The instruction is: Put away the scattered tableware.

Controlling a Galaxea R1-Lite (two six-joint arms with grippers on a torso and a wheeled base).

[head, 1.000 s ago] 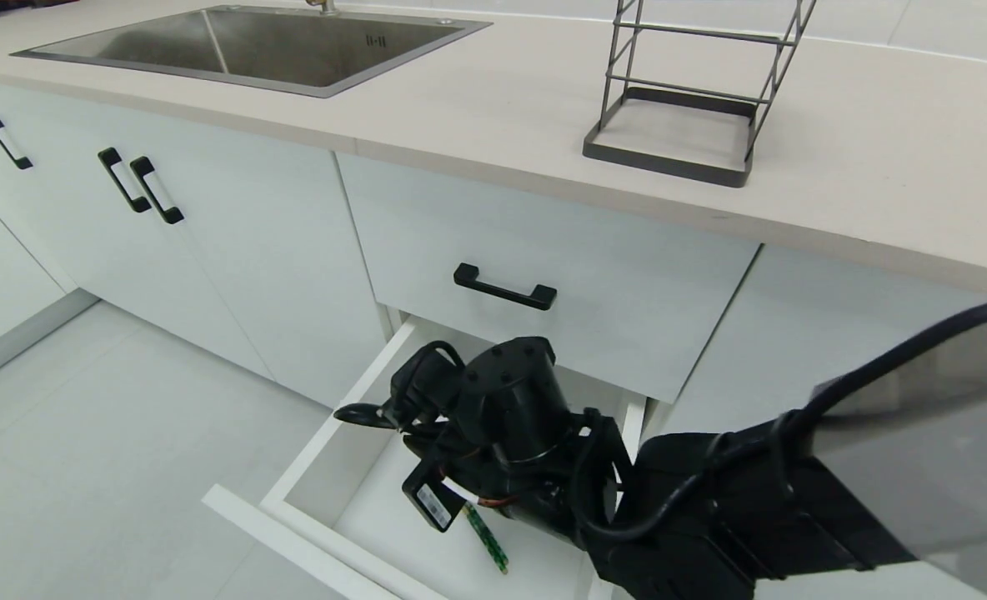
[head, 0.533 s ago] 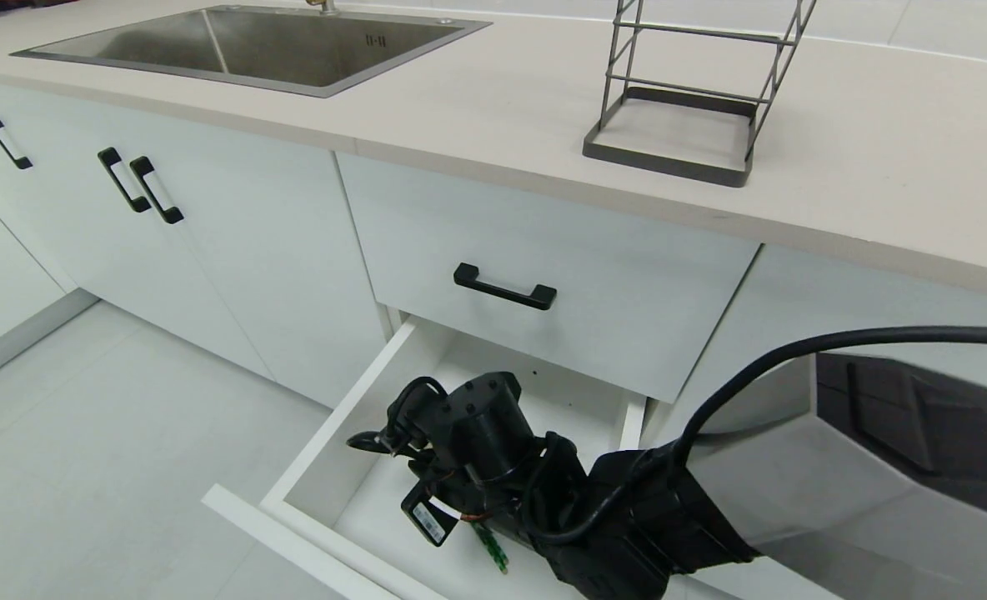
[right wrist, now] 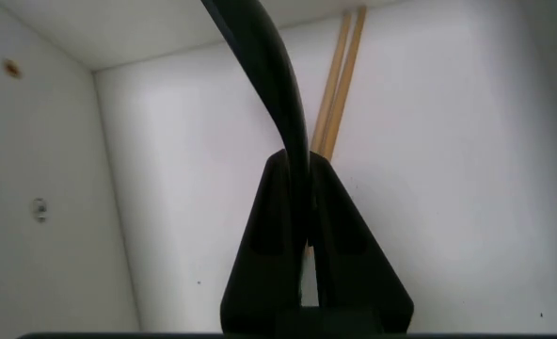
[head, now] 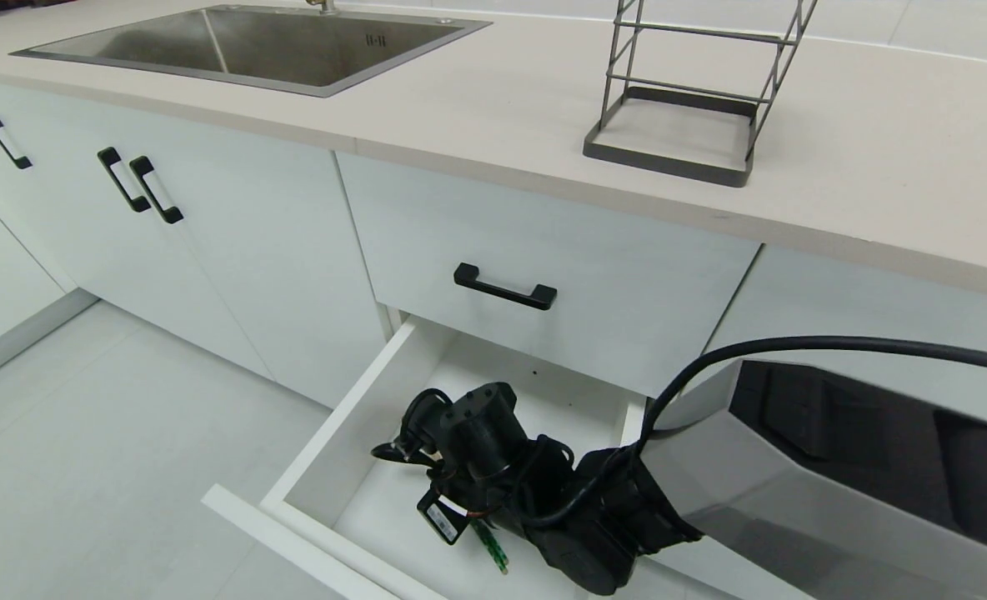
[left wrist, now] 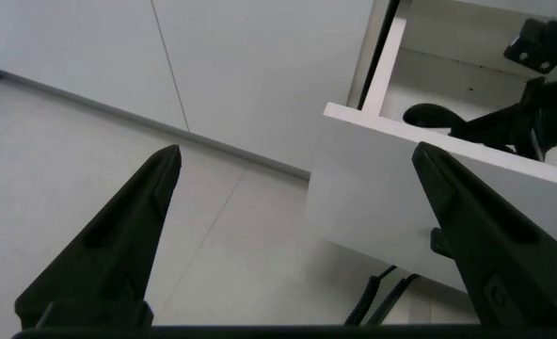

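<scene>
A pale countertop [head: 493,125] carrying a steel sink [head: 277,50] and a grey wire rack [head: 677,125] runs above the open drawer [head: 352,408], a white drawer standing out under a shut drawer [head: 593,267]. The right gripper [head: 406,452] is down inside the open drawer, jaws clamped on the handle of a black spoon [right wrist: 260,66], whose bowl points toward the drawer's left wall. The left gripper [left wrist: 294,155] hangs outside the open drawer's front panel, fingers spread wide, holding nothing. Two wooden chopsticks [right wrist: 340,85] lie side by side on the open drawer's floor, below the spoon.
</scene>
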